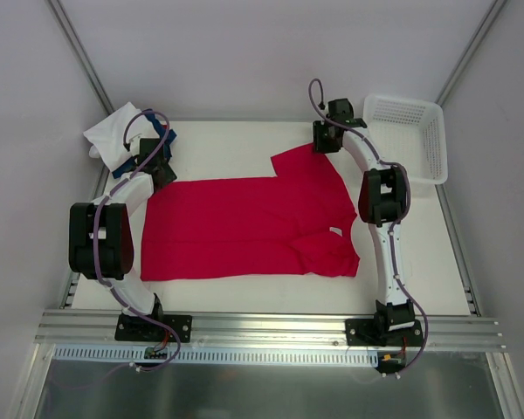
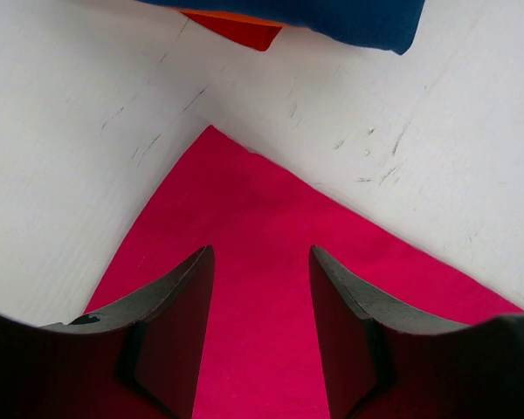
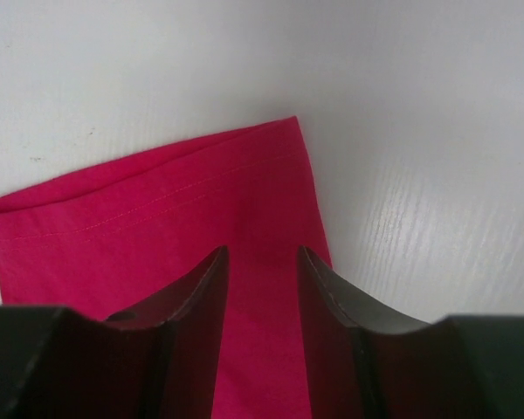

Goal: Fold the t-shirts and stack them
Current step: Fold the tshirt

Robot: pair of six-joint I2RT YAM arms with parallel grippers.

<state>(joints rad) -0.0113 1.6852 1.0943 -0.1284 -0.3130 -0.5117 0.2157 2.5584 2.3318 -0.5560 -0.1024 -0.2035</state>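
Observation:
A crimson-red t-shirt (image 1: 244, 227) lies flat across the white table, collar end to the right. My left gripper (image 1: 162, 175) hovers over its far left corner (image 2: 244, 201), jaws open and nothing between them (image 2: 261, 253). My right gripper (image 1: 325, 144) is over the far sleeve (image 3: 157, 209), also open, with only flat cloth showing below the gap (image 3: 262, 251). Behind the left gripper sits a pile of folded t-shirts: white (image 1: 109, 135), dark blue (image 2: 349, 17) and orange (image 2: 236, 26).
A white plastic lattice basket (image 1: 410, 135) stands at the far right corner of the table. The table (image 1: 244, 140) is framed by metal rails, with grey walls close on both sides.

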